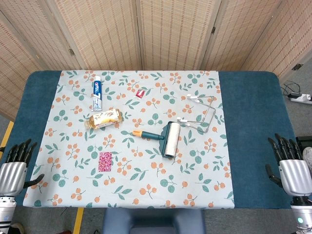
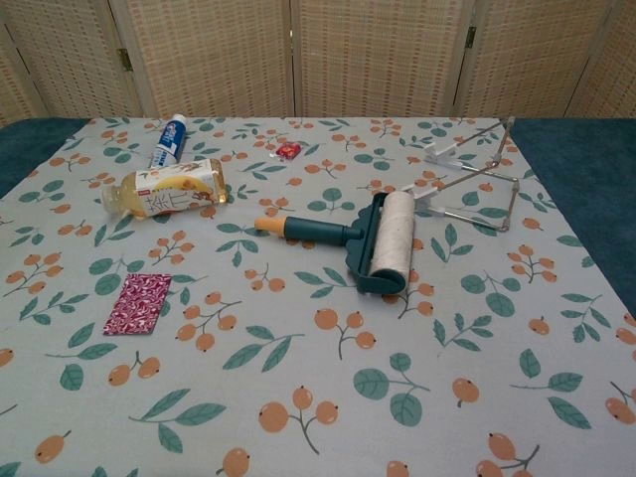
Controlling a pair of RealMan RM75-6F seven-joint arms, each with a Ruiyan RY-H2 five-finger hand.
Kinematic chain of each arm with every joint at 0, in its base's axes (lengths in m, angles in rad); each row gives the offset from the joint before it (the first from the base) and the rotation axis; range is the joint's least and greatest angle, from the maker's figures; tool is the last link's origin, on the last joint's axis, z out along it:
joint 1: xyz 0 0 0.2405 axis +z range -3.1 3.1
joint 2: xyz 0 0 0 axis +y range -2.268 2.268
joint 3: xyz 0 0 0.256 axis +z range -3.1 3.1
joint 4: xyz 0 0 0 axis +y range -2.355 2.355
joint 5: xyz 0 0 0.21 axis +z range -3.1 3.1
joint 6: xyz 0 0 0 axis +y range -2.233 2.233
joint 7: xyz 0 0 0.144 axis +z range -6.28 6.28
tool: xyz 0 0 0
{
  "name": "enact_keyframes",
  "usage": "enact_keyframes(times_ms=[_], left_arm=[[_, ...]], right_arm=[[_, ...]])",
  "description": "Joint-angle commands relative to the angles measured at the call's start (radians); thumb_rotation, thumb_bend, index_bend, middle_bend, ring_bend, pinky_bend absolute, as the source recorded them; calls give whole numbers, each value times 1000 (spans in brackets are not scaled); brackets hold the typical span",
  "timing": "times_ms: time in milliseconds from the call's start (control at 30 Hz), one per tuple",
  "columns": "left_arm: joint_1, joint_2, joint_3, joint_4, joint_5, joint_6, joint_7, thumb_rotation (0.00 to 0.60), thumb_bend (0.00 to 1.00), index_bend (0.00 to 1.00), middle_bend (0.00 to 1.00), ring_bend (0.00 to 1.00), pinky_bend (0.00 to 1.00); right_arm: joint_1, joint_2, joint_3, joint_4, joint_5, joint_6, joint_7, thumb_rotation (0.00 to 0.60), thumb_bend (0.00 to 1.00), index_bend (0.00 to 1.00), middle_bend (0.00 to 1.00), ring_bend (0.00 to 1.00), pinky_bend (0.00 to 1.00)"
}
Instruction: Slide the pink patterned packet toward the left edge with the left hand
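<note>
The pink patterned packet (image 1: 105,161) (image 2: 137,304) lies flat on the floral cloth, left of centre and toward the front. My left hand (image 1: 16,164) hangs off the table's front left corner, well left of the packet, fingers apart and holding nothing. At the front right edge my right hand (image 1: 288,164) is likewise empty with its fingers spread. Neither hand shows in the chest view.
A lint roller (image 1: 168,138) (image 2: 383,239) lies mid-table. A yellow bottle (image 1: 103,119) (image 2: 167,188) and a toothpaste tube (image 1: 97,94) (image 2: 169,140) lie behind the packet. A small red packet (image 1: 140,94) (image 2: 288,150) and a wire rack (image 1: 202,113) (image 2: 475,177) sit further back.
</note>
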State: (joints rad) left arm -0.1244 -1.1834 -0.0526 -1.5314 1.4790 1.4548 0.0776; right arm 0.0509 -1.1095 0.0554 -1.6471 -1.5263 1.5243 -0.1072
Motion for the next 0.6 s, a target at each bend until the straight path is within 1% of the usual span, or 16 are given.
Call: enact_keyframes(times_ms=[33,433,600], left_arm=[[0,-3,-1,3,0,3,-2,600,215,2,0,0,0],[-2,-12,-1,23,24,21,-34,600,215,2,0,14,0],[-22,-19,2,53,65,19,-68,600,214,46,9,39,0]], right_arm=[[0,1,1,-1,-1,0,0,600,448,0,0,16,0],[-11,13,-2,-3,-12,18,28,600,448,0,0,17,0],[-10,16,-2,-10,-23,23,23,600,448,0,0,17,0]])
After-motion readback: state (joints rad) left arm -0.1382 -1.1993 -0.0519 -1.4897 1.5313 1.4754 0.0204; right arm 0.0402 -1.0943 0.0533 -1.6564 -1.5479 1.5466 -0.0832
